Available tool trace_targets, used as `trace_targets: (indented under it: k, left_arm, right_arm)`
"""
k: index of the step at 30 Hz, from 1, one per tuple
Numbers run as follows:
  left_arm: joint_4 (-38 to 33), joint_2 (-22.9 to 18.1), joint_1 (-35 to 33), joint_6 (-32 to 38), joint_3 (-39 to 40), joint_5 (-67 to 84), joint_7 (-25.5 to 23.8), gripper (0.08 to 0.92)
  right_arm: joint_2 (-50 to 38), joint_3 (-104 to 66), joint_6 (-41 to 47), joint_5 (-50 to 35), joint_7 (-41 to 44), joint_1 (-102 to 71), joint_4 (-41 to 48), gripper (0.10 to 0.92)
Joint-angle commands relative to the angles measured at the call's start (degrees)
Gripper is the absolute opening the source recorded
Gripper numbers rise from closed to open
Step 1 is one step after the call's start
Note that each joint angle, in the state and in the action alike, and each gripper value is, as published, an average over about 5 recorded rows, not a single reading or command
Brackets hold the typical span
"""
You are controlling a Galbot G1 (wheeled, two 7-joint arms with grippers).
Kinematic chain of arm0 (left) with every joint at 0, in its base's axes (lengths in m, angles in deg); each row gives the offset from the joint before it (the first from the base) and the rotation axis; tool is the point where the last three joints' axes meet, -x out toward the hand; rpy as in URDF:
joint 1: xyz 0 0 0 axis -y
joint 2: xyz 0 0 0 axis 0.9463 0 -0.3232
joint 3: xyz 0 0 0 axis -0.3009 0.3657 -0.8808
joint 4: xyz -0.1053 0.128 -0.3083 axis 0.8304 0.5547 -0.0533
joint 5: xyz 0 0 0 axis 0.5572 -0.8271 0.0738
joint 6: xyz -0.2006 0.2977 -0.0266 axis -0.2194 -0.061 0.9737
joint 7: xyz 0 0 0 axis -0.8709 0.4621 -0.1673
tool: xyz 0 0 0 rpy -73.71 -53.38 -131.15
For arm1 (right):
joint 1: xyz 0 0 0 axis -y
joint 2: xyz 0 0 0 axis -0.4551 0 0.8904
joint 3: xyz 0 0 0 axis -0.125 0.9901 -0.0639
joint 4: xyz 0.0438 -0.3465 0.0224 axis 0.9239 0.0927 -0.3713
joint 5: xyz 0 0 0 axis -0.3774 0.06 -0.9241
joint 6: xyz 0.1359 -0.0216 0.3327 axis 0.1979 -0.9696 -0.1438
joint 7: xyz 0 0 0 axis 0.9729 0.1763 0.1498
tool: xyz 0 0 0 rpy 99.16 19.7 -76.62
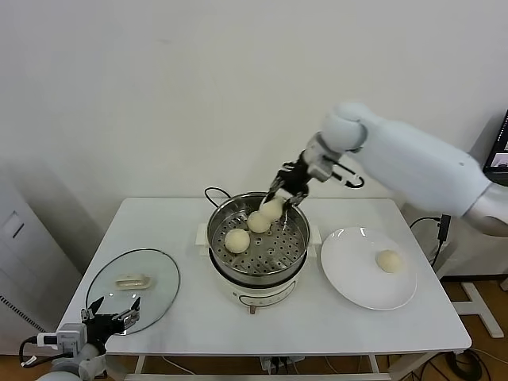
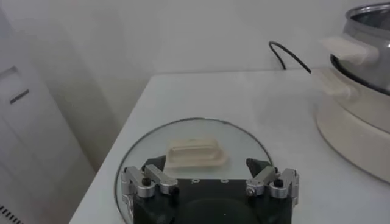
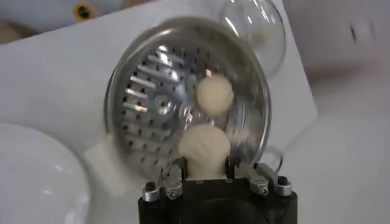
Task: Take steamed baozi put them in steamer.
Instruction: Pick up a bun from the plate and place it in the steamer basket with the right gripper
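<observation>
The steel steamer (image 1: 295, 255) stands mid-table on its cream base. Two pale baozi lie on its perforated tray, one on the left (image 1: 236, 240) and one further back (image 1: 258, 221). My right gripper (image 1: 280, 198) is shut on a third baozi (image 1: 272, 209) and holds it just above the tray at the back rim. The right wrist view shows this baozi (image 3: 204, 146) between the fingers of the gripper (image 3: 206, 163), above the steamer (image 3: 131, 79), with one baozi (image 3: 214, 93) on the tray. A fourth baozi (image 1: 388, 260) lies on the white plate (image 1: 353, 274). My left gripper (image 1: 115, 311) is open and idle at the table's front left.
The round glass lid (image 1: 155, 298) with its cream handle (image 1: 132, 280) lies flat at the front left, under the left gripper (image 2: 204, 167); the lid (image 2: 146, 146) also shows in the left wrist view. A black cord (image 1: 216, 193) runs behind the steamer. The wall stands close behind the table.
</observation>
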State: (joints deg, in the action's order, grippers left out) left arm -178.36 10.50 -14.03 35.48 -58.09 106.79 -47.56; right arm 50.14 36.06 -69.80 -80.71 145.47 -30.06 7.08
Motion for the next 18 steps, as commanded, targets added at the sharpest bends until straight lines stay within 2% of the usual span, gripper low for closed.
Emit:
trace_targets:
  k: [1, 18]
  left_arm:
    - [0.01, 0.03, 0.02, 0.04, 0.0, -0.05, -0.01, 0.823]
    - [0.16, 0.24, -0.1, 0.28, -0.16, 0.09, -0.01, 0.823]
  right_arm:
    - [4.94, 1.54, -9.22, 5.66, -0.91, -1.59, -4.34, 0.416]
    - [2.96, 0.97, -9.87, 12.35, -0.62, -9.98, -7.31, 0.416]
